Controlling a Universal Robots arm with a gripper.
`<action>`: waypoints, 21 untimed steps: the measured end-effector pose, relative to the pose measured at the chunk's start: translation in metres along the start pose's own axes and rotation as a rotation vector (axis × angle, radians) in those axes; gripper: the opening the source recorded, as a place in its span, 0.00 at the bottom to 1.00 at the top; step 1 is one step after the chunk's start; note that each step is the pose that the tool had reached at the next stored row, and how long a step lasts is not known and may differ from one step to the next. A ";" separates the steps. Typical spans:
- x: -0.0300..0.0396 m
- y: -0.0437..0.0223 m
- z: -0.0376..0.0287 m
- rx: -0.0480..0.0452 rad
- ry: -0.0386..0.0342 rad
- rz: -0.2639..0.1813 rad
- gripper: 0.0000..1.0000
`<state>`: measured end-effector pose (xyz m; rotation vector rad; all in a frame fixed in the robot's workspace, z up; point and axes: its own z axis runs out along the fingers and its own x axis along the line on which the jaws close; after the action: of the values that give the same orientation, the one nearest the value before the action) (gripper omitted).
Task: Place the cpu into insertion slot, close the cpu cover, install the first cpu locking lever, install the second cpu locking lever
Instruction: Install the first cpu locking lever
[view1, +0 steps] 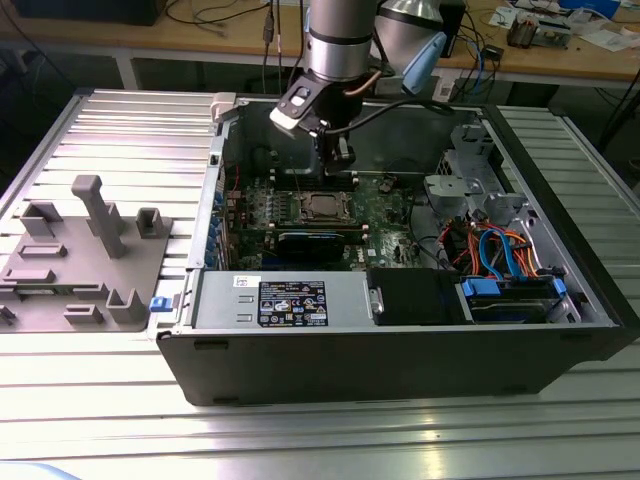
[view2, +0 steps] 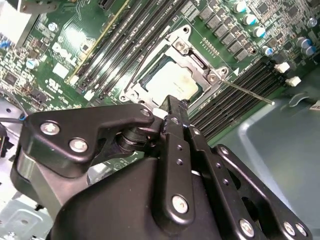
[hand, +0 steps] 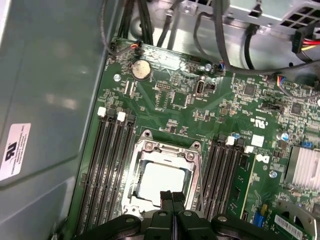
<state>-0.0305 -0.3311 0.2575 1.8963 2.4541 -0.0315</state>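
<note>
So, the count: one cpu (hand: 162, 179), one cpu cover (hand: 150, 149), one gripper (hand: 172, 196), and two banks of black memory slots (hand: 112, 165), one on either side of the socket. The cpu sits in the socket and the cpu cover lies flat over it, so the dull silver top shows through the square window in both wrist views. In the second wrist view one thin locking lever (view2: 245, 91) juts out from the socket's corner across the memory slots. Room-wise, the computer case (view1: 400, 350) is open on top. The arm reaches down into it with the back wall just behind, and a grey case wall (hand: 50, 90) runs close along one slot bank. A grey fixture tray (view1: 85, 260) sits on the worktop (view1: 320, 440), beside the case on the exterior view's left. The gripper's fingers are pressed together with nothing between them. They hang right over the socket's edge, just beside the cpu's bare top. I can't tell if they touch it.
</note>
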 end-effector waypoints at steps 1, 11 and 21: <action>0.0000 0.0000 0.0000 -0.0008 0.0002 -0.017 0.11; 0.0000 0.0000 0.0000 -0.0067 0.0012 -0.152 0.11; 0.0000 0.0000 0.0000 -0.0155 0.0029 -0.352 0.11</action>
<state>-0.0305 -0.3311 0.2575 1.4352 2.7461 -0.0201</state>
